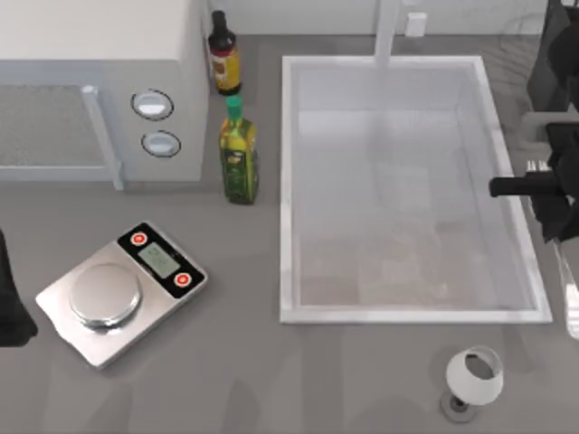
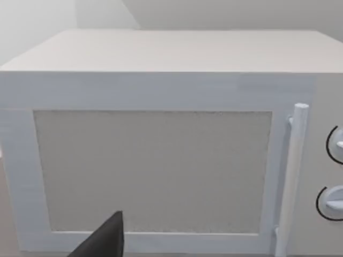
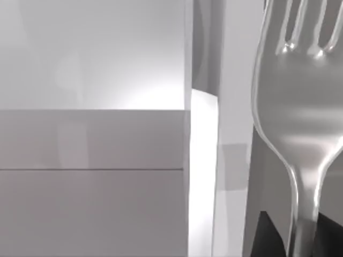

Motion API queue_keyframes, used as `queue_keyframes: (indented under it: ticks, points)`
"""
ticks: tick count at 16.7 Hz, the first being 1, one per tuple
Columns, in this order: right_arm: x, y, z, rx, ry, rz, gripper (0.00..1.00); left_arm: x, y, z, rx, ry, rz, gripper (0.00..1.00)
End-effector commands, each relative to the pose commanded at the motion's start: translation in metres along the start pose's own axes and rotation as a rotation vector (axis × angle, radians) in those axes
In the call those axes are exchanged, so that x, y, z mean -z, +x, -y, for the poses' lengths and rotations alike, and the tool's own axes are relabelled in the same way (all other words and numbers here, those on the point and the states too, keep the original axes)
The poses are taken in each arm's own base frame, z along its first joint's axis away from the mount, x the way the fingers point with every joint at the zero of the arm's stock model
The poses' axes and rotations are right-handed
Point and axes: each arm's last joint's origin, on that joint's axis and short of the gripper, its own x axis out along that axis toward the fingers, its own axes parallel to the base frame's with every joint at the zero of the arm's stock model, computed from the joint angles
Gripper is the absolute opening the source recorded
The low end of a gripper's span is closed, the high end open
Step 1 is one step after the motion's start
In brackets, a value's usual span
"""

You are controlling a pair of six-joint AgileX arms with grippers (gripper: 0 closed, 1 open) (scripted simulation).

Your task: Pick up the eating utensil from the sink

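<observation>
Here the fork [image 3: 300,134] sits close before the right wrist camera, tines pointing away and its thin handle running back toward dark gripper parts. From above, its tines [image 1: 536,166] show at the right edge of the tabletop [image 1: 271,380], just outside the sink's [image 1: 288,181] right rim, with the right gripper [image 1: 547,194] over it. Whether its fingers are closed on the handle, I cannot tell. The basin is large and white, its faucet [image 1: 387,27] at the far rim. Left of the sink stand an oil bottle [image 1: 239,154] and a dark sauce bottle [image 1: 223,56], then a microwave [image 2: 161,160]. A kitchen scale [image 1: 122,291] lies nearer. A white cup [image 1: 473,378] sits below the sink. The left arm [image 1: 14,298] is parked at the left edge; its fingers' state I cannot tell.
</observation>
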Motion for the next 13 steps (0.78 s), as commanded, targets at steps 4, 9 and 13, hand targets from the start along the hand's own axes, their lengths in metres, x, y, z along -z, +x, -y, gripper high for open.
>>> queue_keyframes:
  ticks: [4,9,13]
  points:
    - [0.0,0.0,0.0,0.0,0.0,0.0,0.15,0.0,0.0,0.0,0.0,0.0,0.0,1.0]
    - [0.0,0.0,0.0,0.0,0.0,0.0,0.53,0.0,0.0,0.0,0.0,0.0,0.0,1.0]
    - [0.0,0.0,0.0,0.0,0.0,0.0,0.83,0.0,0.0,0.0,0.0,0.0,0.0,1.0]
